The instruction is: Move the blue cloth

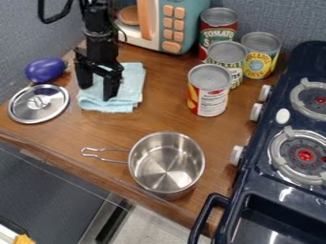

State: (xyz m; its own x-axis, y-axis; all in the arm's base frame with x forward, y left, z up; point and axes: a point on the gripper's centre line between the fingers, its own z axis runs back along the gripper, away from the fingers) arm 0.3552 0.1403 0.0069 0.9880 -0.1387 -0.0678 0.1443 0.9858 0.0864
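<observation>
Four closed cans (pixel 208 93), one saucepan (pixel 167 162)

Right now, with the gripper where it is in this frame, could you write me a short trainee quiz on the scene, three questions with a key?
1. True or false: the steel pot stands on the wooden counter, its handle pointing to the left of the picture.
2. How many cans stand between the toy microwave and the stove?
3. What is the gripper hanging over, its fingers apart?
A) A stove burner
B) The blue cloth
C) The purple eggplant

Key: 1. True; 2. Four; 3. B
</observation>
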